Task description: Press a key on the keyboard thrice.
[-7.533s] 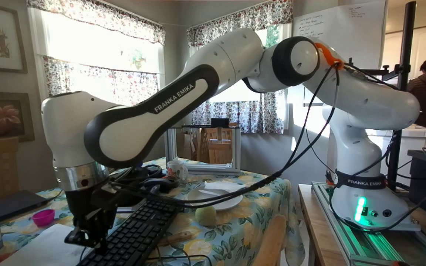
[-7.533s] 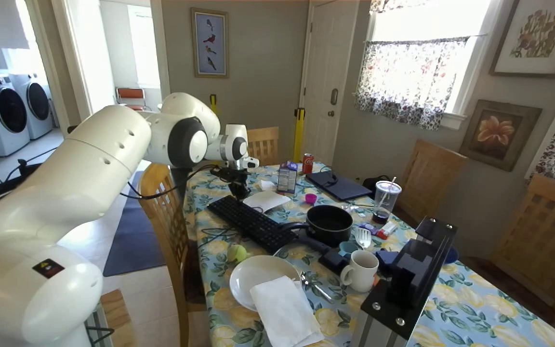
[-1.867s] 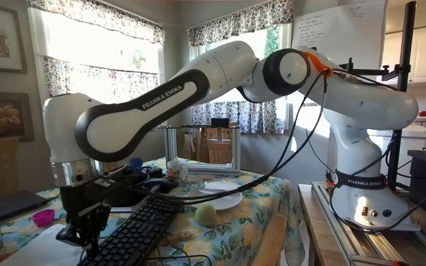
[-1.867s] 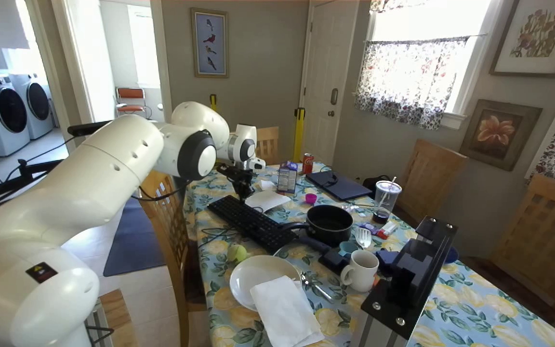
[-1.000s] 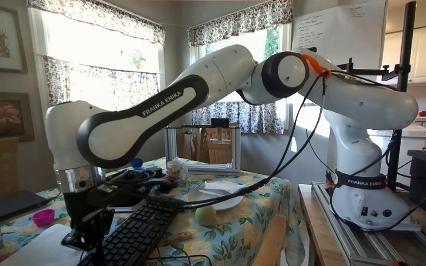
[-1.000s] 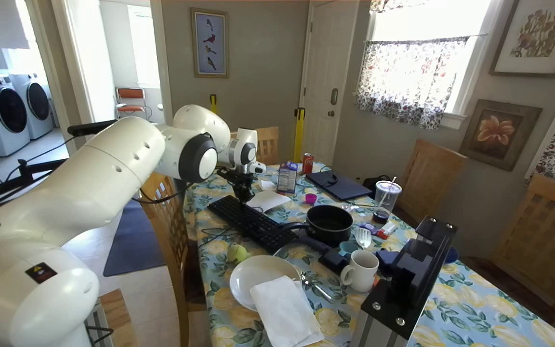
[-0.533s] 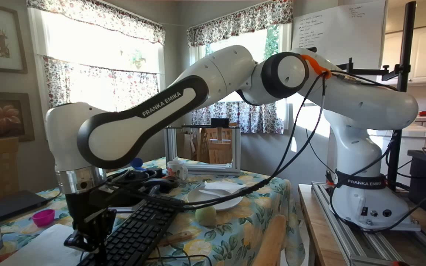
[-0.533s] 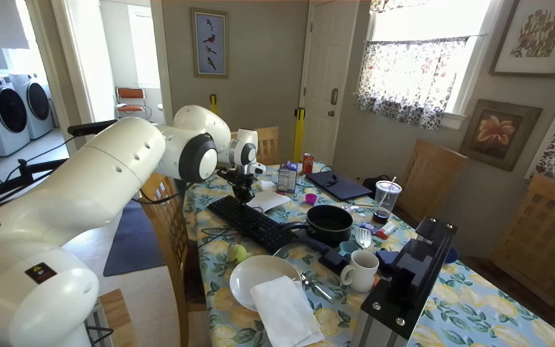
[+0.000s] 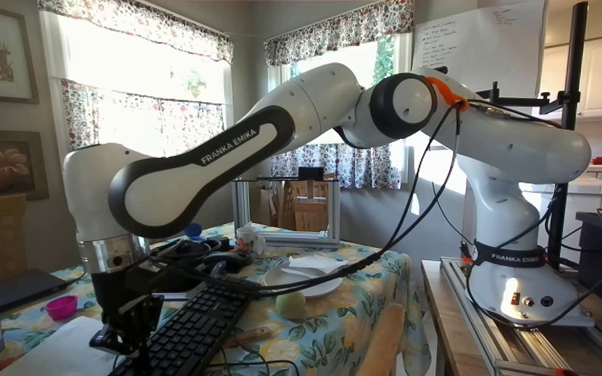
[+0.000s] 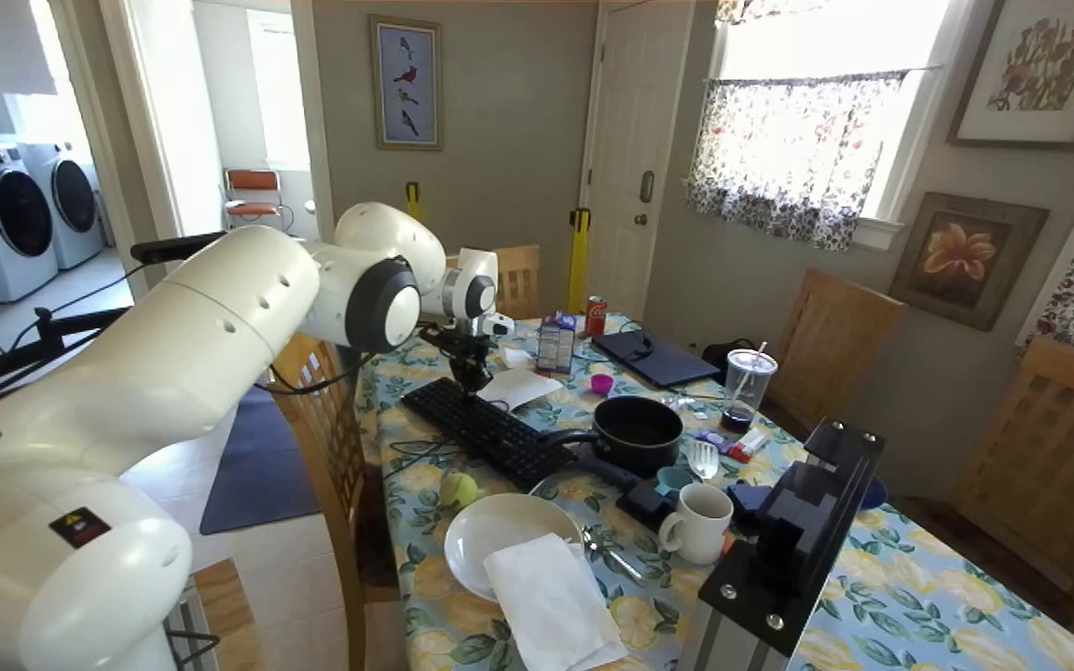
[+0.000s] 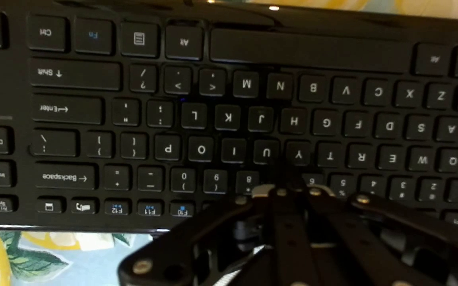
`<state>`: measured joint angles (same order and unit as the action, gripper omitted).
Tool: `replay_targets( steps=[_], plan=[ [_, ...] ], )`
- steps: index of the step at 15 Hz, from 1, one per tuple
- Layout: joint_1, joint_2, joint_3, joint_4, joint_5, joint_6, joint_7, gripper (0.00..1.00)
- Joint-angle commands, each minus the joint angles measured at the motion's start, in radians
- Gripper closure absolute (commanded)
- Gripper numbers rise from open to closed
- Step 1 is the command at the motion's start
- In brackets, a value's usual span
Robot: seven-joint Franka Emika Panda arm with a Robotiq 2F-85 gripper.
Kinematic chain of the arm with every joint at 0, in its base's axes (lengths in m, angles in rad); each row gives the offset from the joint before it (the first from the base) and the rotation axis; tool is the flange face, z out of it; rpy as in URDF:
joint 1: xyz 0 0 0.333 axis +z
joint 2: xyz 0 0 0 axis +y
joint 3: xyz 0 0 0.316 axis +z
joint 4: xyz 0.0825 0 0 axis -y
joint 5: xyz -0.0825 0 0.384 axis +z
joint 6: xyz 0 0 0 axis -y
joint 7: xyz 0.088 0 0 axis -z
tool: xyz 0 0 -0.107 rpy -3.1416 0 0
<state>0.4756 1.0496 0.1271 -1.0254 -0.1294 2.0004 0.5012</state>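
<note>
Tool [image 11: 289, 178] has come down toward the keyboard [image 10: 488, 433] vs about two seconds back. Clenched, tips together, by the U key [image 11: 266, 151] and Y key [image 11: 298, 153]; contact, can't tell. Keyboard lies flat on the table [image 10: 929, 596], long axis diagonal in an exterior view, one end by the pan [image 10: 644, 458]. Wrist view: long axis crosswise, legends upside down, spacebar [image 11: 308, 49] toward top edge.

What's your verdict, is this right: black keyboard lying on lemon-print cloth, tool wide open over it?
One thing is off: the tool is shut, not wide open, as the wrist view shows. The rest stands: black keyboard lying on lemon-print cloth, tool over it.
</note>
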Motion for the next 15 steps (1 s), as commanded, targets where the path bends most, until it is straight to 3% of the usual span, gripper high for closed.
replay_targets(
  steps=[1,2,3,4,8,14,15],
  plan=[
    [0.017,-0.032,-0.009,0.005,-0.009,-0.024,0.025,1.00],
    [0.017,-0.043,-0.006,0.000,-0.006,-0.021,0.024,0.99],
    [0.016,-0.060,0.002,-0.014,0.003,-0.015,0.026,0.74],
    [0.023,-0.078,-0.004,-0.026,-0.003,-0.019,0.039,0.73],
    [0.043,-0.186,-0.021,-0.107,-0.021,-0.049,0.095,0.47],
    [0.076,-0.411,-0.034,-0.371,-0.101,-0.002,0.113,0.04],
    [0.079,-0.448,-0.033,-0.413,-0.117,-0.006,0.116,0.01]
  ],
)
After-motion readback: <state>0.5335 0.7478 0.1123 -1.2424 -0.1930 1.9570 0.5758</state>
